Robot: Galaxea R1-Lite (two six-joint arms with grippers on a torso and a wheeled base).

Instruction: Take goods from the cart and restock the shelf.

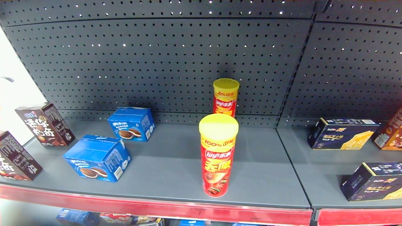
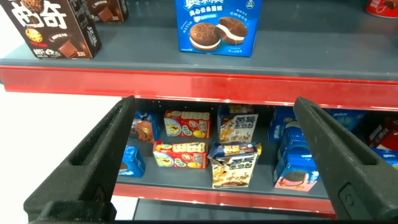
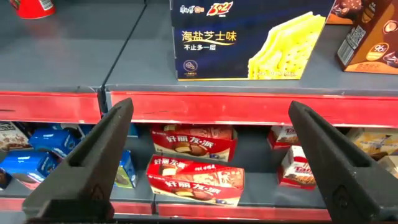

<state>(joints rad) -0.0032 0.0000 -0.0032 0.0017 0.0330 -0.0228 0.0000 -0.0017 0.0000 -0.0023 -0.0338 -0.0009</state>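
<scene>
Holds left pincer (image 2: 213, 102) open, empty, before the shelf's (image 1: 169, 163) front edge, facing a blue box (image 2: 217, 25); right pincer (image 3: 210, 102) equally open, facing a cracker box (image 3: 249, 37). Finds front can (image 1: 218, 157) upright between both, near that edge.

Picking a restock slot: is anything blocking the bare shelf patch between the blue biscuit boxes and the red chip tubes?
Nothing visible. The grey metal shelf lies bare from its red front edge to the pegboard between the blue cardboard biscuit boxes and the red yellow-lidded chip tubes.
</scene>
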